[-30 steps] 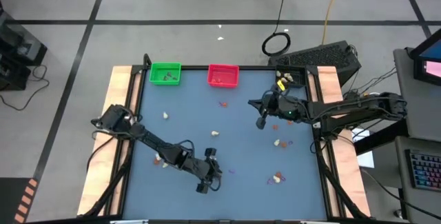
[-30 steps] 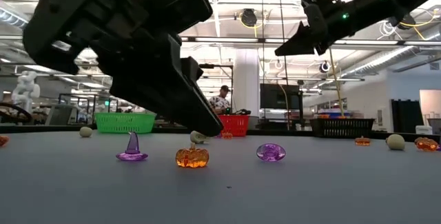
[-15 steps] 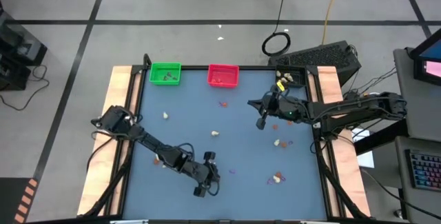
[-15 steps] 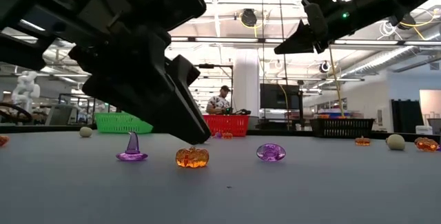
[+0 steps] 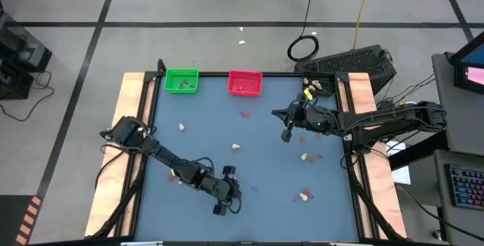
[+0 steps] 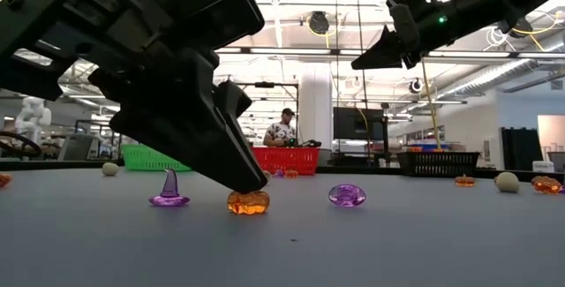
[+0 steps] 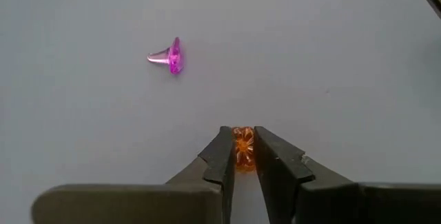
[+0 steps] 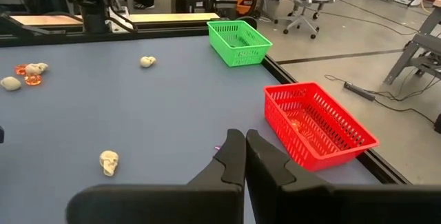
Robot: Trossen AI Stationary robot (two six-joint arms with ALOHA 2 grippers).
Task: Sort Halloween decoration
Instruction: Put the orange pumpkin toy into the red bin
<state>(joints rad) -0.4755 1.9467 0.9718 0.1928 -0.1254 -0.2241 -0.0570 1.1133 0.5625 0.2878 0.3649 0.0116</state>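
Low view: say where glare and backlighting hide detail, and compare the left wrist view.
Low view: bright ceiling lights backlight the left end effector, leaving it a near silhouette over the glowing orange pumpkin. Left wrist view: even, soft light, faint shadows, pumpkin crisp between the fingers.

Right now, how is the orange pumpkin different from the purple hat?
The pumpkin is orange, round and ribbed; the hat is purple and pointed. The pumpkin sits between the left claw fingers; the hat stands apart, untouched. Both are tiny, see-through trinkets on the table.
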